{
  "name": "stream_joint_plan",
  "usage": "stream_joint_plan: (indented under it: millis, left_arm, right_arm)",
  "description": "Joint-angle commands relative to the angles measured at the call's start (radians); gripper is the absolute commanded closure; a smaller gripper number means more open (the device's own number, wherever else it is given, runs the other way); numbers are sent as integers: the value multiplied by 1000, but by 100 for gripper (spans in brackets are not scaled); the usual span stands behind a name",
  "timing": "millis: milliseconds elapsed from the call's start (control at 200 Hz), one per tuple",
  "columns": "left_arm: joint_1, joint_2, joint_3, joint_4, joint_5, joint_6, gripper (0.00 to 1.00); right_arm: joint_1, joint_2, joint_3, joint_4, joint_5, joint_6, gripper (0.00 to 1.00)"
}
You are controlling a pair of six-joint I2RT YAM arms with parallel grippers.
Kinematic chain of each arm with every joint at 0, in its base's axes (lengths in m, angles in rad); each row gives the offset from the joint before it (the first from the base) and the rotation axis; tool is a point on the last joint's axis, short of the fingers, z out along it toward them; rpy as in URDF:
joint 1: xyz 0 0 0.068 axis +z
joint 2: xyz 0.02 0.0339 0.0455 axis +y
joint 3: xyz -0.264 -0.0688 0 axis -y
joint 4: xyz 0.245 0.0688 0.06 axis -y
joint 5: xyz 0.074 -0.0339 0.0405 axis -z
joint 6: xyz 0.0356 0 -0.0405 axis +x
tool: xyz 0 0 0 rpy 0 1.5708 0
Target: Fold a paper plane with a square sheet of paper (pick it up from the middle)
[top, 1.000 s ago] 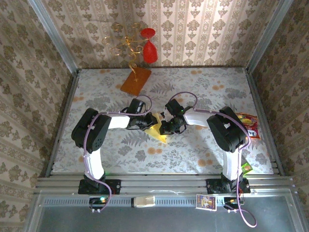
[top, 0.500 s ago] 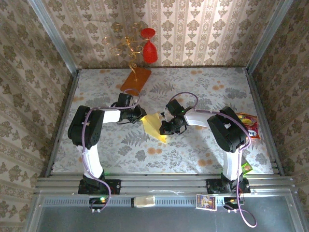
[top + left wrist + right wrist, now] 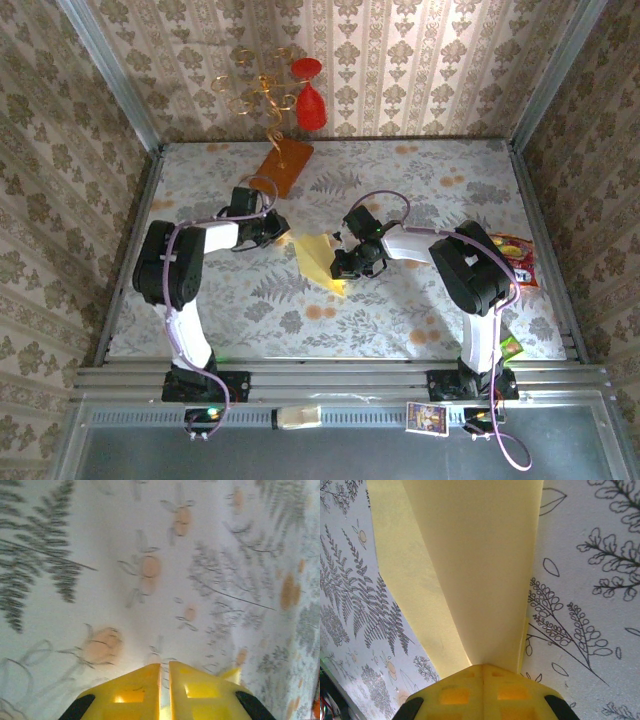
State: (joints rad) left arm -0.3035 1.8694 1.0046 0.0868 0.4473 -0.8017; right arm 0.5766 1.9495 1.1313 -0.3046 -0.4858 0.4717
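Fern-printed worktop (image 3: 420, 320) fills the floor of a wallpapered booth, and the paper (image 3: 316, 256) lies at centre frame in the top view, already creased into a narrower shape with its point toward the lower right. The right fingers (image 3: 483, 679) are clenched on one end of it. In the right wrist view a pale panel rises out of the pinch, while a second band lies flat on the print to the left. The left fingers (image 3: 169, 676) are pressed almost together with nothing between them, and in the top view they sit apart from the paper, to its upper left and below the orange slab (image 3: 281, 166). The step in hand looks like the next fold, with the right side acting as the anchor. To do it well, that pinch should stay low and firm so the thin sheet cannot swivel. The left fingers need to part before they come in, then approach flat along the worktop toward the loose band. They should lift only that layer and lay it edge to edge on the crease. A tug against the anchor would likely tear or skew the paper.
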Motion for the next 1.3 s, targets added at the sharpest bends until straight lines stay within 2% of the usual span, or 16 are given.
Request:
stream_joint_plan:
  millis: [0,185,320,570,935,1105,1295]
  left_arm:
    - [-72,-94,-34,-23,-20,15,87]
    - [-230,-75,-51,-13,-14,-25,87]
    - [-274,-16,-25,-10,-2,-32,87]
    - [-227,62,7,-13,5,-11,87]
    - [-46,104,47,-74,-9,88,87]
    - [-36,110,82,-93,2,101,88]
    - [-25,45,116,-159,-29,134,87]
  right_arm:
    - [-1,89,-61,-167,154,1,96]
    - [-2,95,-59,-169,152,2,96]
    - [-3,98,-59,-169,152,-1,96]
    - [-1,106,-64,-166,159,2,96]
    - [-3,113,-68,-162,164,1,95]
    - [-3,105,-65,-144,139,1,94]
    - [-3,101,-48,-143,125,1,93]
